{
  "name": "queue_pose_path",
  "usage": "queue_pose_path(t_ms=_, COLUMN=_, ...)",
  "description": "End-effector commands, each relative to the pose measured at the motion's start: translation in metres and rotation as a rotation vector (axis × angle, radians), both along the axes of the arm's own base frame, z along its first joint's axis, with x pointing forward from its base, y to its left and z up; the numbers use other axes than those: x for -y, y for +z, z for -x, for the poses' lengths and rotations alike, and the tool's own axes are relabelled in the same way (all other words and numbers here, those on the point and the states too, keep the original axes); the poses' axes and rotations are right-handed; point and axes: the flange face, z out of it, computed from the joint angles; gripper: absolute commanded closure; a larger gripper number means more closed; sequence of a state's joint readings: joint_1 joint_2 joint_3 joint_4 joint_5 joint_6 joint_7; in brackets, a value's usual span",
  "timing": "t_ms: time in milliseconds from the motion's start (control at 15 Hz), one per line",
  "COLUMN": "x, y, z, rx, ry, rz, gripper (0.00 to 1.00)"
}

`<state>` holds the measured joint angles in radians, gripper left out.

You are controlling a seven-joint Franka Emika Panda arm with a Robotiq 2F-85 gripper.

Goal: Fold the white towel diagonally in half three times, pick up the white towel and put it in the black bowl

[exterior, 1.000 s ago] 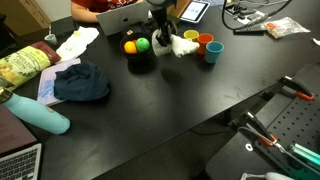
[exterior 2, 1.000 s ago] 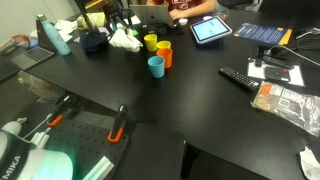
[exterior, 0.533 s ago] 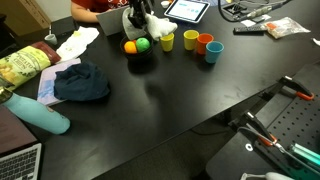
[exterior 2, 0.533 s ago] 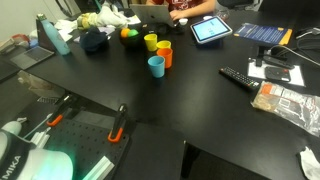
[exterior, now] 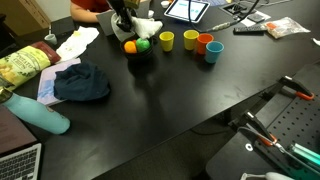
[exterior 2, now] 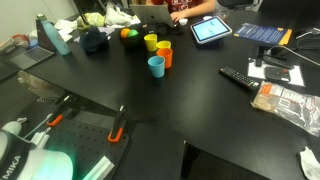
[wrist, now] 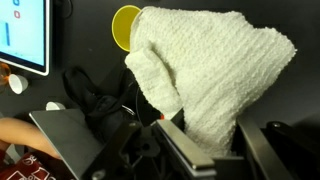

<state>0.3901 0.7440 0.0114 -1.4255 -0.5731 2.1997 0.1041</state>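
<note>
towel carried from the cups over to the bowl

since a second ago your hand point(exterior: 126, 20) has swung away from the cups point(exterior: 203, 42) and now hangs just behind the black bowl point(exterior: 140, 63), up off the bench point(exterior: 170, 100). it is clenched on the white towel point(wrist: 215, 70): the wrist view shows the cloth pinched between the fingers and spilling past them as a loose bunch, with the yellow cup point(wrist: 123, 28) behind it. you grip the towel near its middle, i judge, so the bulk can drop in first. the towel is not yet in the bowl, which already holds an orange ball point(exterior: 130, 46) and a green ball point(exterior: 142, 44), so room looks tight. centre over the rim before letting go.
</note>
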Motion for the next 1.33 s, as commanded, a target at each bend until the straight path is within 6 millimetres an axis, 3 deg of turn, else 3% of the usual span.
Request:
queue_pose_path(t_ms=0, x=-0.01, y=-0.016, z=-0.031, rx=0.005, ry=0.049, rz=0.048, gripper=0.9)
queue_pose_path(t_ms=467, x=-0.011, y=-0.048, z=-0.061, rx=-0.001, ry=0.135, rz=0.07, gripper=0.9)
queue_pose_path(t_ms=733, x=-0.01, y=-0.066, z=-0.069, rx=-0.008, ry=0.167, rz=0.082, gripper=0.88)
queue_pose_path(t_ms=800, x=-0.009, y=-0.069, z=-0.07, rx=-0.011, ry=0.17, rz=0.085, gripper=0.55)
queue_pose_path(t_ms=867, x=-0.007, y=-0.071, z=-0.072, rx=-0.011, ry=0.174, rz=0.09, gripper=0.54)
queue_pose_path(t_ms=1067, x=0.0, y=-0.074, z=-0.072, rx=-0.015, ry=0.179, rz=0.102, gripper=0.34)
queue_pose_path(t_ms=1267, x=0.0, y=-0.064, z=-0.066, rx=-0.033, ry=0.181, rz=0.088, gripper=0.09)
